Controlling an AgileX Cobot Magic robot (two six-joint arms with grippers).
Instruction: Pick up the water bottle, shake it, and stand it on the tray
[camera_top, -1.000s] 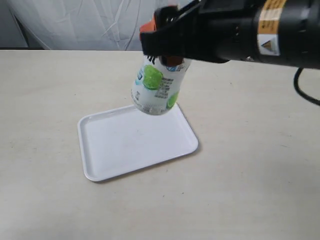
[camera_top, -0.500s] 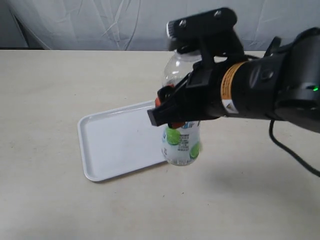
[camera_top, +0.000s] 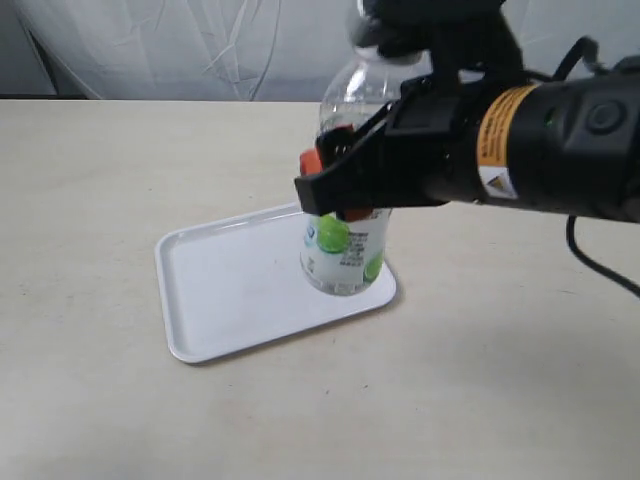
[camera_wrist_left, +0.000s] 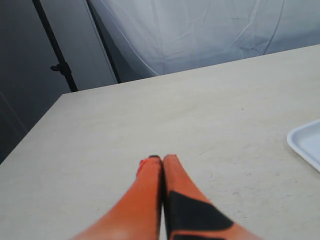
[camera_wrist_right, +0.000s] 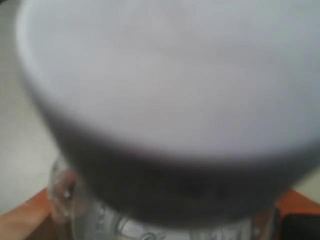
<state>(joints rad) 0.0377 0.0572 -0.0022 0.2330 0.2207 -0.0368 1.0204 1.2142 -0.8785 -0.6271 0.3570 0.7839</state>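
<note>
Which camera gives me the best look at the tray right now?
The exterior view: it shows nearly the whole tray, with the water bottle upright at one end. The left wrist view catches only one corner. The right wrist view shows none of it; the blurred bottle top fills it.

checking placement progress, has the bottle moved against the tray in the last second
Yes. The water bottle has shifted left: half a second ago its base hung past the tray at its right edge, now it is over the right corner, upright.
</note>
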